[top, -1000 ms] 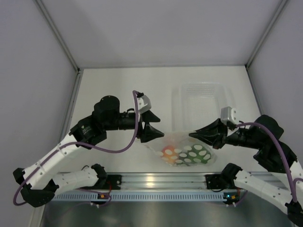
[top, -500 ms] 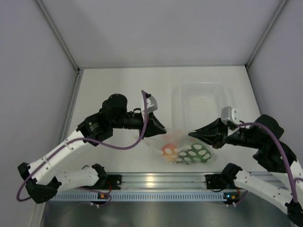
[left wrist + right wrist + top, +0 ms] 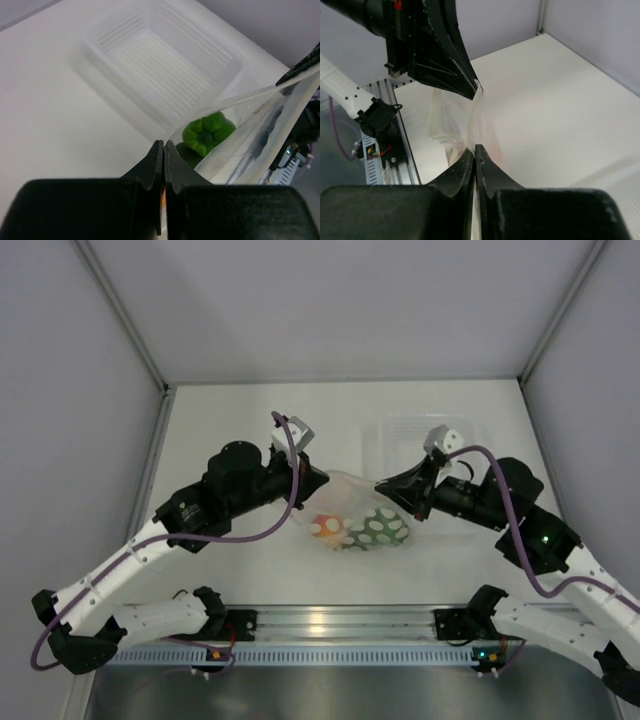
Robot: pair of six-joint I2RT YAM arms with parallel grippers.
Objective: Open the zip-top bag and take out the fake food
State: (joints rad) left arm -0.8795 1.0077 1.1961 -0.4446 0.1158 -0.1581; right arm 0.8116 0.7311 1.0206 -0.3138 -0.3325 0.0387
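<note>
The zip-top bag [image 3: 349, 502] hangs stretched between my two grippers, above the table. My left gripper [image 3: 322, 478] is shut on the bag's left top edge, and my right gripper [image 3: 382, 486] is shut on the right one. Fake food sags in the bag's bottom: an orange-pink peach [image 3: 325, 528] and a dark green piece. In the left wrist view my shut gripper [image 3: 164, 145] pinches the film, and a bright green pepper [image 3: 207, 132] shows inside the bag [image 3: 260, 125]. In the right wrist view my gripper [image 3: 474, 148] clamps the thin film [image 3: 454, 117], with the left gripper [image 3: 477, 92] opposite.
A rigid clear plastic tray [image 3: 470, 432] stands on the white table behind the bag, at the back right; the left wrist view shows its ribbed floor [image 3: 160, 65]. Grey walls close in the table's sides and back. An aluminium rail [image 3: 330, 625] runs along the near edge.
My left gripper has closed on the bag's left edge. Both grippers have moved away from the near edge and come closer together, and the bag has gone with them.
</note>
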